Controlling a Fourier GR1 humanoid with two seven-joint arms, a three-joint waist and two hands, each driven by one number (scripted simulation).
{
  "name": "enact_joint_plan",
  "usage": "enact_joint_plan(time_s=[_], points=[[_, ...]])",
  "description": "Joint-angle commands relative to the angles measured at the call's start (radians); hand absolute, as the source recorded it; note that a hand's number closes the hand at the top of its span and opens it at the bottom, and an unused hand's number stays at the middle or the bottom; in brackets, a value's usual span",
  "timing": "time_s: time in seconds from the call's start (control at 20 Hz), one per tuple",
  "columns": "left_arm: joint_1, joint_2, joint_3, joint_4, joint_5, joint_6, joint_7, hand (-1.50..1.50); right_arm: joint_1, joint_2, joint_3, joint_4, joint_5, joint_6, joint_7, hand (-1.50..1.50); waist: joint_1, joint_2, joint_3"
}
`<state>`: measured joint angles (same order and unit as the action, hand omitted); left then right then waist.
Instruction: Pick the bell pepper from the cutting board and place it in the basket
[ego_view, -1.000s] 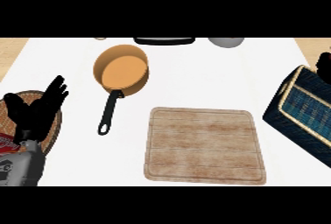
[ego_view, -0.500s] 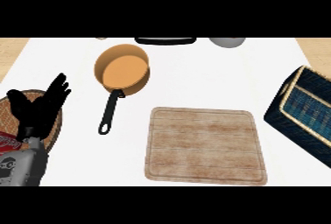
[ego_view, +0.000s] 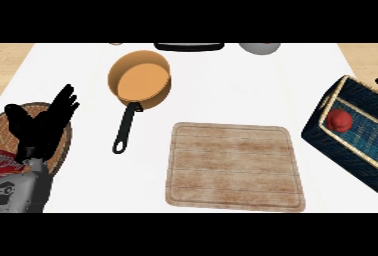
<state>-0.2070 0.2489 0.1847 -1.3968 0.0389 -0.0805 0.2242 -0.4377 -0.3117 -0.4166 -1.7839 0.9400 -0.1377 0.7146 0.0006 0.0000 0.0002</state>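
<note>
The red bell pepper (ego_view: 339, 119) lies inside the dark blue basket (ego_view: 353, 150) with a tan rim at the right edge. The wooden cutting board (ego_view: 236, 167) in the lower middle has nothing on it. My left hand (ego_view: 43, 122) rests open at the left, fingers up, over a round woven mat. Only a dark sliver of my right hand (ego_view: 375, 80) shows at the right edge above the basket, apart from the pepper.
An orange pan (ego_view: 140, 80) with a black handle (ego_view: 125, 131) sits left of the board. The round woven mat (ego_view: 63, 145) lies at the left edge. A dark tray (ego_view: 189, 46) and a grey bowl (ego_view: 260, 48) stand along the back.
The red pepper now shows inside the basket. My right hand, above the basket a second ago, has drawn off to the right edge. My left hand has barely shifted.
</note>
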Motion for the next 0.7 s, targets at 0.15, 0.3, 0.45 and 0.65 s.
enact_joint_plan(time_s=[0.15,0.3,0.45,0.65], points=[[-0.004,0.005,0.007,0.007,-0.002,0.000,0.005,0.00,-0.056,-0.056,-0.162,-0.018,-0.125,-0.074,0.027,-1.50,-0.007,-0.001,0.000],[0.030,-0.047,-0.031,-0.039,-0.035,0.046,0.004,0.00,-0.019,-0.026,-0.239,-0.055,-0.168,-0.177,0.008,-1.50,-0.008,-0.002,0.001],[0.032,-0.029,-0.014,-0.018,-0.021,0.025,0.000,0.00,0.042,-0.052,-0.358,-0.153,-0.309,-0.134,0.035,-1.50,-0.024,-0.006,0.001],[0.021,0.004,0.026,0.021,0.000,0.006,-0.016,0.00,0.188,-0.104,-0.532,-0.243,-0.557,-0.011,0.010,-1.50,-0.040,-0.009,0.001]])
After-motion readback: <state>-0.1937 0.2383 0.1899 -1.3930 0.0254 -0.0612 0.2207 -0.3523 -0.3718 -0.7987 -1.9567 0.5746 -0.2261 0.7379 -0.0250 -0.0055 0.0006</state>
